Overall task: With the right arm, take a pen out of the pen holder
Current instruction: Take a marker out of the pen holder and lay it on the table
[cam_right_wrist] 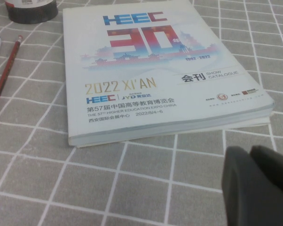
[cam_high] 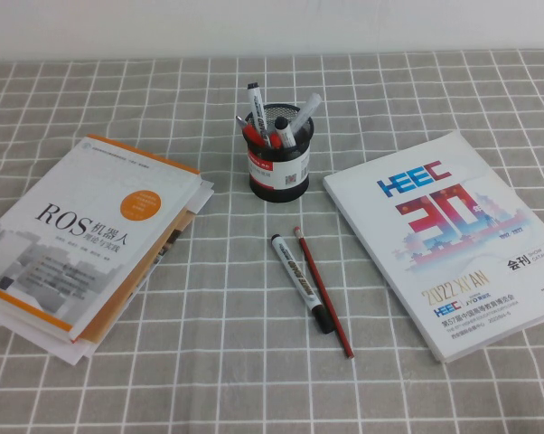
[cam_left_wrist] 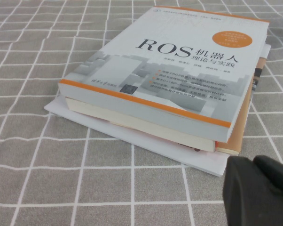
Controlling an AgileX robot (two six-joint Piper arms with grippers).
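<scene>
The high view takes in the whole grey tablecloth (cam_high: 209, 362) with its white grid, and only here does the pen holder (cam_high: 278, 163) show in full: a black mesh cylinder with a red and white label, standing upright near the table's middle, between a stack of books (cam_high: 82, 231) on the robot's left and a glossy white catalogue (cam_high: 453, 235) on its right. Several pens (cam_high: 254, 104) lean in it, white barrels with black caps and something red among them. Just in front, a black marker (cam_high: 302, 283) and a thin red pencil (cam_high: 323, 291) lie side by side on the cloth. The left wrist view adds the stack's thickness: an orange-edged paperback on top, a cream-paged book and loose white sheets under it. It also shows the left gripper (cam_left_wrist: 253, 162), dark and matte, low over the cloth near the stack's corner, its two fingers pressed together. The right wrist view gives the catalogue's soft, slightly curved page edge, the holder's base beyond its far corner, and the right gripper (cam_right_wrist: 250, 153) over the cloth near the catalogue's near edge, fingers closed and holding nothing.
</scene>
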